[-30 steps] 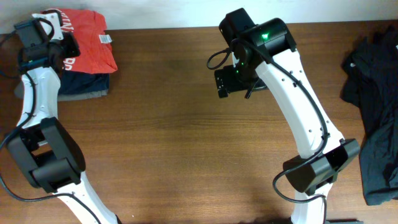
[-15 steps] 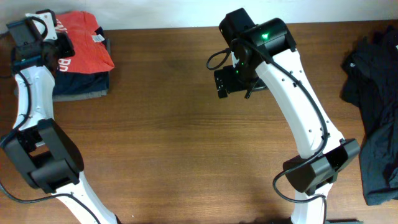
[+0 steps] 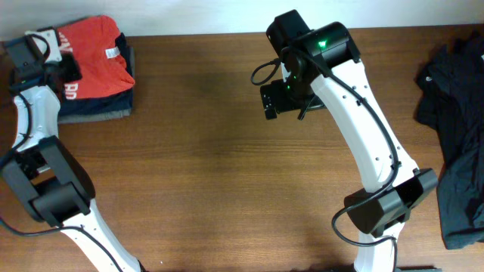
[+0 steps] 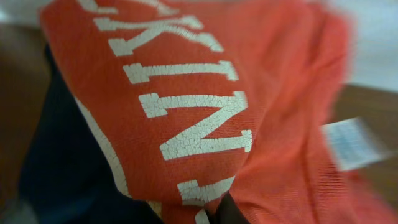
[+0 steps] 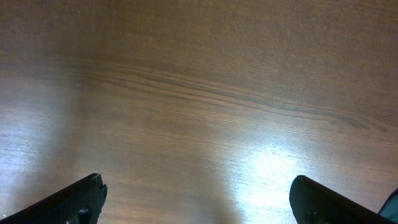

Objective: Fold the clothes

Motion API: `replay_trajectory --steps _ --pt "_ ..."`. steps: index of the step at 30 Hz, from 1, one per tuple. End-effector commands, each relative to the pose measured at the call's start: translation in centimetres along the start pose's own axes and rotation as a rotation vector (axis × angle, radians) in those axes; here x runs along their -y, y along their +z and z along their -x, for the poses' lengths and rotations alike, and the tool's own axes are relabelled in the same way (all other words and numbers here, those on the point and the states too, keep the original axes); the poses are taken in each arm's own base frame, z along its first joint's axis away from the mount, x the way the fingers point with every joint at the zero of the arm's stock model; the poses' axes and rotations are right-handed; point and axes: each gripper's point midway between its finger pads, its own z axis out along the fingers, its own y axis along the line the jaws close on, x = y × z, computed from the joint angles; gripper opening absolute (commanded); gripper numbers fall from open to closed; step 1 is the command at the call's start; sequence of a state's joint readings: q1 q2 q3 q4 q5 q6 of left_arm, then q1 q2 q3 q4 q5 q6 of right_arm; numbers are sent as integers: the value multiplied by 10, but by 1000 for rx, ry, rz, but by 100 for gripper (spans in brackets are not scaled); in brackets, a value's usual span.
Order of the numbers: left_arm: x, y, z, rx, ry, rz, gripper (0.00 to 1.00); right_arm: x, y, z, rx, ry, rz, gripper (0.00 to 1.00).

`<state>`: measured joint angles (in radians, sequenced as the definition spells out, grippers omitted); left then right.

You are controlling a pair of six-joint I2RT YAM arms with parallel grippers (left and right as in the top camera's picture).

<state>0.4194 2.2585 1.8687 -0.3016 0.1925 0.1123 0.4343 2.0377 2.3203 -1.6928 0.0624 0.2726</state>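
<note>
Since the earlier frame the left end effector [image 3: 64, 69] pulled toward 9 o'clock, clenched on the orange-red T-shirt [image 3: 94, 53], probably squaring it on the folded stack [image 3: 98, 107] at 10 o'clock. The right end effector [image 3: 276, 102] hung released over the bare worktop [image 3: 212, 166], likely awaiting the dark heap [image 3: 454, 128] at 3 o'clock.

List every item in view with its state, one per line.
T-shirt: folded, top of the stack.
Navy garment: folded, under the T-shirt.
Grey garment: folded, bottom of the stack.
Black clothes: unfolded heap at the right edge of the table.
Left gripper: shut on the T-shirt.
Right gripper: open, empty, above bare table.
</note>
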Motion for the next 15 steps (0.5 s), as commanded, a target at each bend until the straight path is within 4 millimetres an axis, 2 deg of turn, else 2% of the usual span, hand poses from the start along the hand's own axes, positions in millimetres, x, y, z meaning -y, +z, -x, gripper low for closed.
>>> replay_trajectory --steps 1,5,8,11,15 --pt "-39 3 -1 -1 16 130 8 1 -2 0 1 -3 3 99" --pt "-58 0 -3 0 5 166 10 1 -2 0 1 -3 3 99" --pt "-70 -3 -4 -1 -7 181 18 1 -2 -1 1 -4 3 99" --pt "-76 -5 -6 -5 -14 189 39 1 -2 -1 1 -3 3 99" --pt "-76 -5 -9 -17 -16 190 78 1 -2 0 2 -3 2 99"
